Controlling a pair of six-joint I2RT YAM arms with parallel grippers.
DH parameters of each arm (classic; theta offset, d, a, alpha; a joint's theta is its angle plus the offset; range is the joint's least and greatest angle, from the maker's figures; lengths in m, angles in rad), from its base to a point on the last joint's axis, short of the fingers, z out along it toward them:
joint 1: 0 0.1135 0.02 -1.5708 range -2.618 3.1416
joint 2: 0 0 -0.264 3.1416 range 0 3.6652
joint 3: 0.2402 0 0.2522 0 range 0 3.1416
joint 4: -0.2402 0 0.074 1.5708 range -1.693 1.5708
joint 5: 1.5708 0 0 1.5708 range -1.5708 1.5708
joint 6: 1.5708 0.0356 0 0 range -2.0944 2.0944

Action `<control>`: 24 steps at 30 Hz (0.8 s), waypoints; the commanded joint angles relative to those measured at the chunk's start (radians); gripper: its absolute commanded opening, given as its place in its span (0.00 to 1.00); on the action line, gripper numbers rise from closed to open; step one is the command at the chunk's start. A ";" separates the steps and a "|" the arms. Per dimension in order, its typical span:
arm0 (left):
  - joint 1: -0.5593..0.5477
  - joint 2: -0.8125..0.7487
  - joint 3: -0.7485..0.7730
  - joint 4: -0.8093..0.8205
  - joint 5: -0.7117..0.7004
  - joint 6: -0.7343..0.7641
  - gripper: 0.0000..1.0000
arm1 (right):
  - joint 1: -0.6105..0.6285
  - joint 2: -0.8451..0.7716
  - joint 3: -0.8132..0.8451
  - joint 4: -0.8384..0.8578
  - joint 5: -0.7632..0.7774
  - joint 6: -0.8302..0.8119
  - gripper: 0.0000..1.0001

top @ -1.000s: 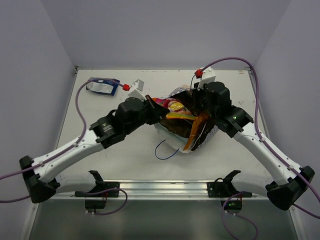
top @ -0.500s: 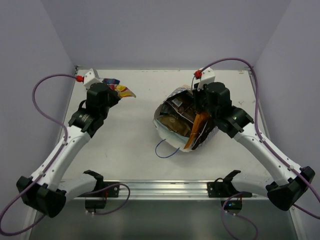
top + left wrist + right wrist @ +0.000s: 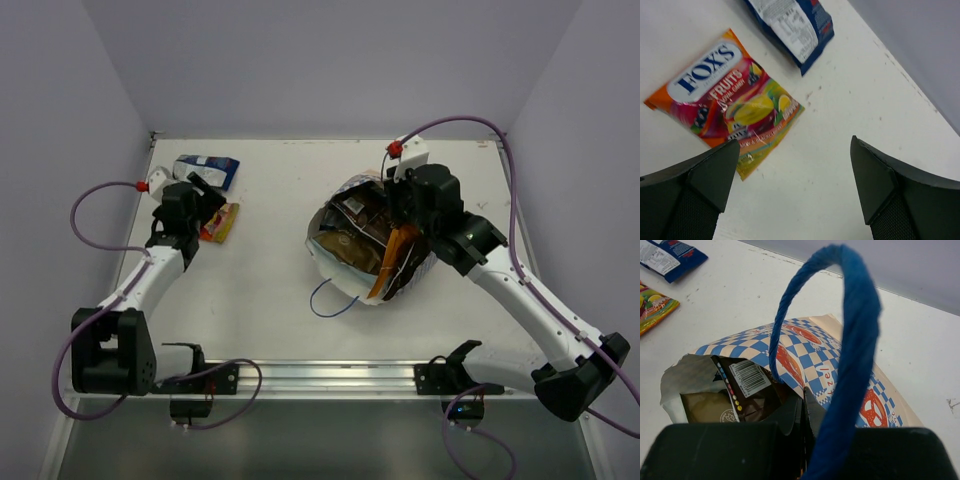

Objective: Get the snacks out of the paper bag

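The paper bag (image 3: 350,250) lies tilted at mid-table, its mouth facing left, with a blue cord handle (image 3: 855,340) arching over it. My right gripper (image 3: 804,402) is shut on the bag's checkered rim (image 3: 810,357). Inside the bag a dark brown chip bag (image 3: 747,385) and an olive-tan packet (image 3: 705,407) show. Two snacks lie on the table at the far left: an orange fruit-candy packet (image 3: 725,97) and a blue-and-white packet (image 3: 792,25). My left gripper (image 3: 795,167) hangs open well above the table beside the orange packet (image 3: 222,222), holding nothing.
The second blue cord handle (image 3: 330,298) trails onto the table in front of the bag. The blue-and-white packet (image 3: 207,172) sits close to the table's back left corner. Grey walls enclose the table on three sides.
My left arm swung from the bag's mouth to the far left with the orange candy packet, then opened and left it on the table. The right arm has not moved.
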 commanded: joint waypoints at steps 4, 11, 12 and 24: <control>-0.065 -0.237 -0.081 -0.025 0.255 -0.084 1.00 | -0.001 -0.016 -0.006 -0.010 -0.008 -0.005 0.00; -0.455 -0.347 0.042 -0.094 0.253 -0.330 0.91 | -0.001 -0.020 -0.004 -0.015 0.002 0.011 0.00; -0.504 -0.324 0.068 -0.093 0.237 -0.341 0.91 | -0.001 -0.020 0.000 -0.015 0.002 0.016 0.00; -0.877 0.146 0.413 -0.053 0.129 -0.392 0.77 | 0.000 -0.057 0.023 -0.076 -0.107 0.097 0.00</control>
